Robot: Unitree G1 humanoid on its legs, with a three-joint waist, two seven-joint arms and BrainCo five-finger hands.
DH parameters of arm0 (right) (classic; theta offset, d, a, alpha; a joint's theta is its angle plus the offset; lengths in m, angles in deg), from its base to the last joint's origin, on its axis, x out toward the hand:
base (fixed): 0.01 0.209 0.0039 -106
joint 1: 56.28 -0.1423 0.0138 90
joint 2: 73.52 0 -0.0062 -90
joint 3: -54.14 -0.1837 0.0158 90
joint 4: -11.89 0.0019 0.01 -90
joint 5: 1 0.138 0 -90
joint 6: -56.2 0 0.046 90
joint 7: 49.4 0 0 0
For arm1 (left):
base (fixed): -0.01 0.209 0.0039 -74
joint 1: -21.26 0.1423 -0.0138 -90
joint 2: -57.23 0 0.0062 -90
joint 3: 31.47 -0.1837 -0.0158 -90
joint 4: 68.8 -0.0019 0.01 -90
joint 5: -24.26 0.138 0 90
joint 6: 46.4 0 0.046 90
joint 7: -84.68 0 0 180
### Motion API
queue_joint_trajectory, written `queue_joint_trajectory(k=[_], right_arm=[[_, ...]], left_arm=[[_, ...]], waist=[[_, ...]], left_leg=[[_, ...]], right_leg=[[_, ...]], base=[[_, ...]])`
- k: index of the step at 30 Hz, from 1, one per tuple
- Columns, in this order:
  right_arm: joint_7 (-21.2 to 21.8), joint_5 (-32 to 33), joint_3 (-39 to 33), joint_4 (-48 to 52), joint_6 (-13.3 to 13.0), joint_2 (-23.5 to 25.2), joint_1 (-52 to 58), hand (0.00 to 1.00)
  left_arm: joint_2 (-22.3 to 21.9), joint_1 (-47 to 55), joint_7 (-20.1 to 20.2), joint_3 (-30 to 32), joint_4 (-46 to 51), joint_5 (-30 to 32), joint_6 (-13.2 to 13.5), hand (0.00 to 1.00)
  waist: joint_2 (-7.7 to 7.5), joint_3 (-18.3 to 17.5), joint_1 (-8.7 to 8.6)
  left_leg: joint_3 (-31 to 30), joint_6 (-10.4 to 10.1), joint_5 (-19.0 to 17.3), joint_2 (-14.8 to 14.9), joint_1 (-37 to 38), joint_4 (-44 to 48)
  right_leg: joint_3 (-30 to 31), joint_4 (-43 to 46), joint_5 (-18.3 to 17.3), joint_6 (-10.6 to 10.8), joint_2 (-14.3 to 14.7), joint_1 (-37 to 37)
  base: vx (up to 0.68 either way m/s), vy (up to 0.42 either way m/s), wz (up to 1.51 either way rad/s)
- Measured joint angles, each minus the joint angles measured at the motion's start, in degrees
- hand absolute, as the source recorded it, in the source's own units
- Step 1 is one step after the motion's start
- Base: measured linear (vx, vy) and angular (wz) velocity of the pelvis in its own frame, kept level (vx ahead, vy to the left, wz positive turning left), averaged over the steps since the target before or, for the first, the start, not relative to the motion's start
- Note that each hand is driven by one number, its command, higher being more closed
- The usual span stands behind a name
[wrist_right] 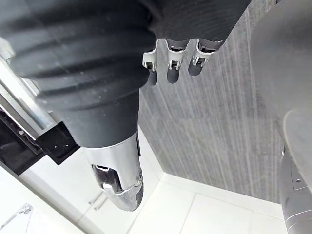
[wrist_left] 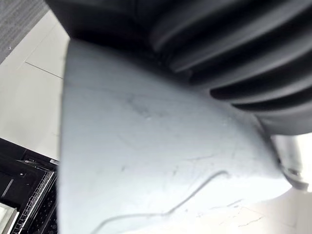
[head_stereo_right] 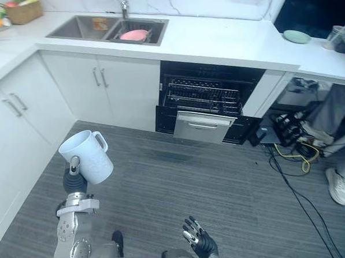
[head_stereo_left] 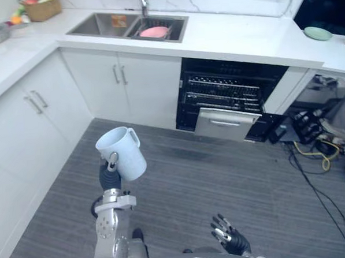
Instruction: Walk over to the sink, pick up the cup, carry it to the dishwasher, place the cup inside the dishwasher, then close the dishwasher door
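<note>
A pale cup [head_stereo_left: 123, 152] with a handle is held up over the grey floor at the lower left, tilted with its mouth toward the upper left. My left hand [head_stereo_left: 109, 176] is shut on it from below, and the cup's side [wrist_left: 146, 161] lies right against the hand in the left wrist view. My right hand [head_stereo_left: 228, 235] hangs low near the bottom edge, holding nothing, with relaxed fingers [wrist_right: 170, 63] and the thumb [wrist_right: 120, 181] apart. The dishwasher [head_stereo_left: 225, 91] stands open under the far counter, its dark racks showing and a silver front panel [head_stereo_left: 224, 124] below them. The sink [head_stereo_left: 126, 24] is in the far counter, left of centre.
White cabinets [head_stereo_left: 38, 113] line the left side and the far wall. A pink dish [head_stereo_left: 154, 31] lies in the sink. A green plate [head_stereo_left: 318, 33] rests on the counter at the right. Cables [head_stereo_right: 289, 140] and a person's leg and shoe [head_stereo_right: 337, 187] are at the right.
</note>
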Motion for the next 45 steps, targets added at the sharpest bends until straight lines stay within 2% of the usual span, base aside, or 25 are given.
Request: queue_joint_trajectory(k=[3, 5, 7, 9, 13, 14, 15, 17, 20, 22, 23, 24, 25, 27, 28, 29, 30, 31, 33, 35, 39, 40, 41, 42, 45], right_arm=[[-0.36, 0.04, -1.92, -0.62, -0.4, 1.3, 1.8, 0.0], [-0.69, 0.18, -4.64, -1.78, -0.97, 2.27, 2.75, 0.0], [-0.62, 0.6, -5.95, -1.86, -2.3, 2.63, 2.87, 0.0], [-0.63, 0.84, -5.93, -1.65, -3.37, 2.87, 3.0, 0.0], [-2.02, 1.22, -5.38, 3.05, -4.26, 4.07, 3.39, 0.0], [-2.97, 1.22, -5.24, 5.49, -4.72, 4.77, 4.65, 0.0], [-3.52, 1.28, -4.03, 7.43, -5.34, 5.03, 5.69, 0.0], [-4.66, 1.28, -1.51, 9.87, -5.54, 4.02, 4.82, 0.0], [-5.03, 1.37, -1.31, 14.82, -5.39, 4.63, 3.95, 0.0], [-6.96, 2.43, -0.35, 20.33, -4.91, 4.21, 3.98, 0.0], [-8.6, 3.05, 0.81, 23.97, -4.67, 3.94, 3.8, 0.0], [-10.69, 4.08, 1.28, 27.02, -3.77, 3.96, 4.11, 0.0], [-11.91, 4.26, 1.43, 27.93, -3.47, 4.03, 4.12, 0.0], [-14.93, 4.53, 1.34, 32.49, -2.59, 5.4, 7.24, 0.0], [-16.95, 4.51, 0.85, 35.94, -2.46, 5.23, 9.44, 0.0], [-18.3, 4.51, 0.8, 39.74, -2.83, 4.26, 11.53, 0.0], [-18.68, 4.54, 0.75, 41.07, -3.3, 3.65, 12.12, 0.0], [-18.99, 4.56, 0.28, 42.34, -4.31, 3.07, 12.4, 0.0], [-19.83, 4.67, -0.82, 43.77, -5.99, 2.8, 12.18, 0.0], [-20.06, 4.7, -1.08, 48.05, -7.37, 3.01, 12.13, 0.0], [-19.89, 4.43, -0.94, 55.14, -8.26, 3.18, 10.15, 0.0], [-19.94, 3.89, -0.71, 56.32, -8.23, 3.12, 9.62, 0.0], [-19.96, 3.39, 0.45, 57.76, -8.26, 3.93, 9.99, 0.0], [-19.93, 3.35, 0.85, 58.38, -8.14, 3.97, 10.25, 0.0], [-19.84, 1.26, 3.01, 64.63, -8.03, 5.0, 10.66, 0.0]], left_arm=[[0.84, -2.25, 1.33, -0.6, -0.58, -0.03, -0.61, 1.0], [1.96, -5.04, 1.72, -1.2, -2.26, -0.01, -1.91, 1.0], [3.07, -5.49, 1.52, -2.65, -2.06, 0.16, -2.64, 1.0], [3.67, -5.91, 0.2, -3.94, -2.1, 0.16, -3.31, 1.0], [3.6, -9.28, -0.14, -6.41, -2.19, 0.15, -4.82, 1.0], [3.19, -9.29, -0.14, -6.55, -2.08, 0.14, -4.8, 1.0], [2.85, -9.09, -0.2, -6.27, -1.86, 0.14, -4.79, 1.0], [1.41, -7.97, -0.49, -5.14, -1.92, 0.14, -4.83, 1.0], [1.43, -7.59, -0.46, -5.06, 0.4, 0.15, -3.44, 1.0], [0.83, -7.52, -0.41, -5.57, 1.83, 0.15, -1.72, 1.0], [0.97, -6.96, -0.48, -5.55, 3.24, 0.16, -0.02, 1.0], [1.06, -6.91, -0.5, -5.92, 3.86, 0.23, 0.26, 1.0], [0.93, -6.68, -0.53, -6.21, 4.19, 0.28, 0.25, 1.0], [0.95, -6.45, -0.52, -6.6, 5.09, 1.15, 0.35, 1.0], [-0.31, -5.81, -0.58, -6.87, 5.08, 1.25, 0.1, 1.0], [-1.55, -4.65, -0.6, -6.64, 5.71, 1.34, 0.02, 1.0], [-1.89, -4.19, -0.58, -6.56, 6.04, 1.38, 0.04, 1.0], [-2.04, -3.98, -0.53, -6.84, 6.09, 1.49, -0.07, 1.0], [-2.01, -4.09, -0.27, -6.79, 6.36, 2.28, -0.09, 1.0], [-2.03, -4.22, 0.89, -6.84, 7.07, 2.46, -0.08, 1.0], [-1.38, -4.17, 0.49, -7.37, 8.51, 3.67, -1.07, 1.0], [-1.21, -3.83, 0.18, -7.91, 9.21, 4.06, -1.34, 1.0], [-0.08, -2.89, -0.14, -8.59, 9.69, 4.17, -1.5, 1.0], [-0.05, -2.73, -0.3, -8.7, 9.77, 4.27, -1.55, 1.0], [-0.01, -1.71, -0.67, -9.08, 10.06, 4.71, -1.63, 1.0]], waist=[[-1.67, -0.92, -0.51], [-2.18, -1.09, -0.84], [-2.18, -0.9, -1.6], [-1.77, -1.09, -3.01], [-0.43, -0.18, -5.64], [-0.69, -0.31, -5.68], [-2.03, -0.87, -5.6], [1.23, -0.68, -5.1], [0.14, 0.32, -3.6], [0.39, 0.39, -3.91], [0.45, 0.17, -3.42], [1.07, -0.12, -3.72], [2.47, -0.3, -3.64], [-0.92, -0.12, -3.78], [0.56, 0.21, -3.64], [1.9, 0.15, -3.62], [2.22, 0.37, -3.51], [3.8, 0.26, -2.84], [3.91, 0.11, -2.66], [3.13, -0.28, -2.16], [1.88, -1.64, -1.89], [2.23, -2.12, -1.6], [0.15, -2.9, -2.12], [-0.17, -3.09, -2.34], [-0.94, -3.68, -2.6]], left_leg=[[1.18, 2.08, -6.29, -3.29, 0.67, 4.44], [2.53, 4.25, -8.49, -6.27, 6.29, 1.42], [2.49, 6.14, -9.25, -8.33, 13.12, -3.82], [1.35, 6.75, -9.87, -8.25, 18.27, -7.97], [-1.26, 5.87, -9.79, -5.48, 28.28, -15.72], [0.47, 4.38, -10.59, -5.15, 30.09, -14.66], [2.24, 1.5, -12.37, -5.41, 31.05, -12.46], [6.01, 0.21, -15.34, -0.98, 29.72, -5.4], [12.08, 0.79, -15.5, -0.43, 31.15, -13.29], [12.72, 1.55, -7.2, 0.39, 31.42, -16.05], [14.41, 0.03, -9.85, 1.09, 32.78, -14.46], [15.48, 1.55, -10.84, 1.65, 33.94, -14.63], [16.25, 2.73, -11.22, 2.84, 33.48, -14.1], [17.07, 4.28, -11.82, 2.64, 29.25, 1.39], [16.31, 6.06, -8.36, 7.22, 22.88, 18.64], [14.53, 6.51, 2.67, 11.33, 16.64, 32.12], [13.68, 6.15, 5.87, 12.59, 14.6, 36.54], [12.3, 4.11, 1.55, 13.21, 10.84, 40.4], [12.59, 4.47, -4.55, 12.54, 6.61, 36.59], [11.36, 3.1, -9.8, 10.02, 4.61, 20.51], [-2.57, 0.59, -7.48, 2.54, 4.99, -2.52], [-5.4, -0.07, -2.72, 1.2, 6.43, -4.41], [-3.89, -1.13, -2.55, 0.28, 9.02, -4.31], [-3.61, -0.77, -2.89, 0.04, 9.12, -3.73], [0.46, 0.41, -3.62, -0.08, 12.41, -2.53]], right_leg=[[-0.01, 4.12, -3.33, 3.74, -3.46, 1.19], [0.17, 23.62, -0.69, 5.46, -6.54, -5.08], [-0.52, 38.11, 4.25, 2.92, -8.18, -11.0], [-2.34, 42.22, 1.47, 1.52, -5.29, -14.7], [-11.68, 26.14, 0.36, -1.74, -1.1, -23.46], [-13.79, 13.21, 6.79, -3.46, 0.01, -23.41], [-14.92, 3.56, 19.88, -8.96, 0.34, -21.8], [-15.12, -0.51, 21.7, -11.3, 3.92, -18.14], [-14.71, -2.5, 21.19, -11.81, 4.92, -13.68], [-14.94, -1.45, 17.79, -10.97, 6.34, -11.76], [-14.74, 1.76, 12.3, -10.71, 7.06, -12.67], [-18.08, 4.42, 8.55, -8.43, 6.25, -12.73], [-19.53, 6.51, 7.31, -8.92, 5.48, -12.44], [-20.2, 11.06, 3.31, -9.09, 1.88, -10.9], [-18.91, 8.72, 2.96, -8.77, 4.2, -7.97], [-16.46, 5.16, 3.91, -9.67, 6.64, -4.07], [-14.82, 3.82, 4.26, -10.09, 7.64, -2.56], [-11.36, 2.15, 4.63, -10.89, 8.93, -0.31], [-6.26, -0.11, 4.83, -11.19, 9.12, 1.71], [2.0, -1.25, 4.59, -10.69, 9.03, 2.96], [15.99, 0.21, 3.26, -7.47, 8.94, 3.1], [18.77, 1.72, 2.27, -6.11, 9.2, 2.98], [20.07, 2.63, 1.09, -4.25, 8.08, 2.91], [20.32, 2.47, 1.31, -3.81, 7.79, 2.92], [21.4, 2.2, 4.77, 1.93, 5.86, 3.87]], base=[[0.43, 0.312, 0.05], [0.42, 0.242, 0.0], [0.48, 0.206, -0.05], [0.57, 0.112, 0.17], [0.61, -0.015, 0.47], [0.65, -0.008, 0.1], [0.66, -0.007, -0.03], [0.59, -0.011, -0.47], [0.38, -0.054, -0.5], [0.24, -0.059, -0.46], [0.15, -0.026, -0.61], [0.18, 0.0, -0.63], [0.23, 0.045, -0.24], [0.18, -0.007, -0.17], [0.19, -0.043, -0.51], [0.26, -0.008, -0.69], [0.32, 0.12, -1.15], [0.3, 0.144, -1.44], [0.28, 0.122, -1.5], [0.31, 0.154, -1.74], [0.42, 0.35, -1.94], [0.34, 0.307, -1.77], [0.38, 0.339, -1.49], [0.34, 0.323, -1.22], [0.26, 0.272, -1.05]])
